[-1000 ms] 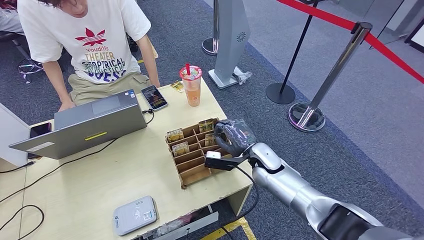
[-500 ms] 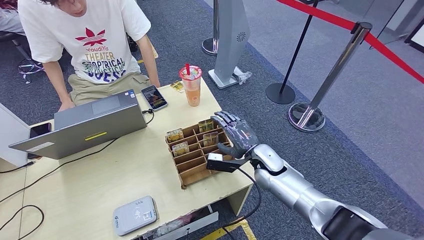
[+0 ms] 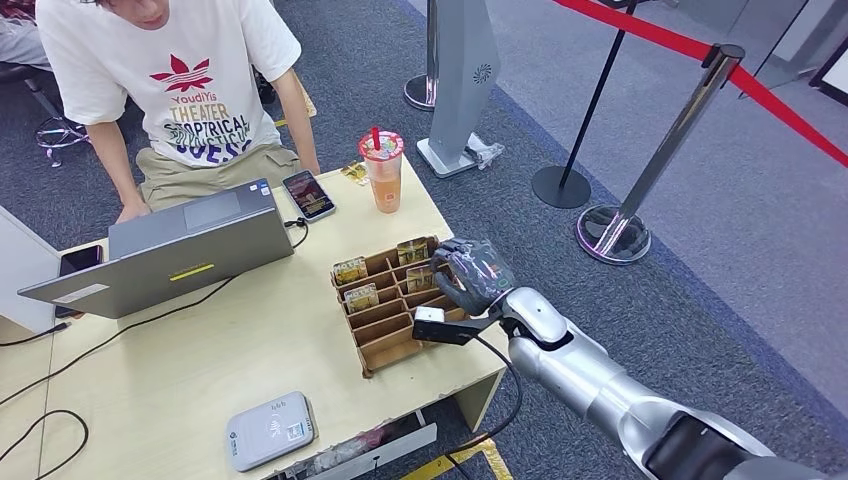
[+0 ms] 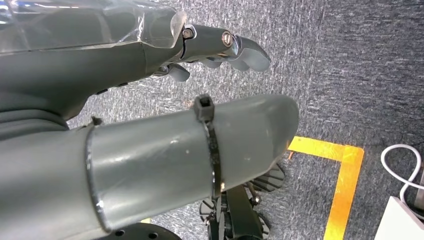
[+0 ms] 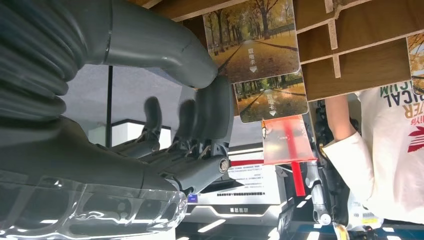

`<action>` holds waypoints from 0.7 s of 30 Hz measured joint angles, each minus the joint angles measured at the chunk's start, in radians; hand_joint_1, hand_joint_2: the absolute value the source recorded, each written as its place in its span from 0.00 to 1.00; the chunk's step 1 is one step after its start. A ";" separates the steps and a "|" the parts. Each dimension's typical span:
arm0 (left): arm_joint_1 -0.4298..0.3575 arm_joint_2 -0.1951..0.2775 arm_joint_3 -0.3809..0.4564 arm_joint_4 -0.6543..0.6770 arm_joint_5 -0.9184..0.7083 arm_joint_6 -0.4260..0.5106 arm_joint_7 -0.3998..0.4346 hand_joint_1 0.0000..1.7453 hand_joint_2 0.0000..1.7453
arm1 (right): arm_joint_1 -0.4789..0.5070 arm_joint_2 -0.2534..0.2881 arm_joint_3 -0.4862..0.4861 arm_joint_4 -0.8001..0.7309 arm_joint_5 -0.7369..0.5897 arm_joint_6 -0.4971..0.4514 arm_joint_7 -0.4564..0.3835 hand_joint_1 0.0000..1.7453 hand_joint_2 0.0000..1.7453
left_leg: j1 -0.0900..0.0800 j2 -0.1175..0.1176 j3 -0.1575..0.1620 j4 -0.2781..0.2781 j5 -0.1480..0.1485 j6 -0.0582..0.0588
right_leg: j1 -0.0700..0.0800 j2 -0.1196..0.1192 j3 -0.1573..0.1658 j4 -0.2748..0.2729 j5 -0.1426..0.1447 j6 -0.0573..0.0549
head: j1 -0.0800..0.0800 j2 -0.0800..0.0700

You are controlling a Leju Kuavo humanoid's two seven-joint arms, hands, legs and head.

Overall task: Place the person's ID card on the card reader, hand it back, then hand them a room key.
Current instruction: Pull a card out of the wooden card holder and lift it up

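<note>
A wooden card rack point(image 3: 385, 322) stands at the table's right end with several room key cards point(image 3: 361, 297) upright in its slots. My right hand point(image 3: 472, 272) reaches over the rack's far right corner with its fingers curled down. In the right wrist view the thumb point(image 5: 165, 50) and the fingers point(image 5: 215, 107) close beside one key card point(image 5: 252, 42), which sits in its slot. The grey card reader point(image 3: 268, 430) lies near the table's front edge. My left hand point(image 4: 150, 75) hangs over the carpet with its fingers loosely curled and nothing in it.
A person point(image 3: 180, 90) in a white T-shirt sits behind the table at a grey laptop point(image 3: 190, 245). A phone point(image 3: 308, 194) and a drink cup point(image 3: 382, 170) stand at the far edge. Stanchion bases point(image 3: 612, 232) and a red rope stand on the carpet to the right.
Half a second ago my right hand's fingers were stretched out over the rack; now they are curled in beside a key card. The arm has hardly moved.
</note>
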 joint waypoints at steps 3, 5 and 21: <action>0.000 0.000 0.000 0.001 -0.001 0.001 0.000 0.00 0.00 | -0.001 0.000 0.000 0.000 0.000 0.002 0.000 0.72 1.00 | 0.000 0.000 0.000 0.000 0.000 0.000 | 0.000 0.000 0.000 0.000 0.000 0.000 | 0.000 0.000; 0.000 0.000 0.001 0.001 -0.001 0.001 0.000 0.00 0.00 | -0.003 0.000 0.000 0.000 0.000 0.003 0.000 0.71 1.00 | 0.000 0.000 0.000 0.000 0.000 0.000 | 0.000 0.000 0.000 0.000 0.000 0.000 | 0.000 0.000; 0.000 0.000 0.002 0.002 -0.003 0.001 0.000 0.00 0.00 | -0.018 0.000 0.000 0.000 0.002 0.005 0.001 0.63 1.00 | 0.000 0.000 0.000 0.000 0.000 0.000 | 0.000 0.000 0.000 0.000 0.000 0.000 | 0.000 0.000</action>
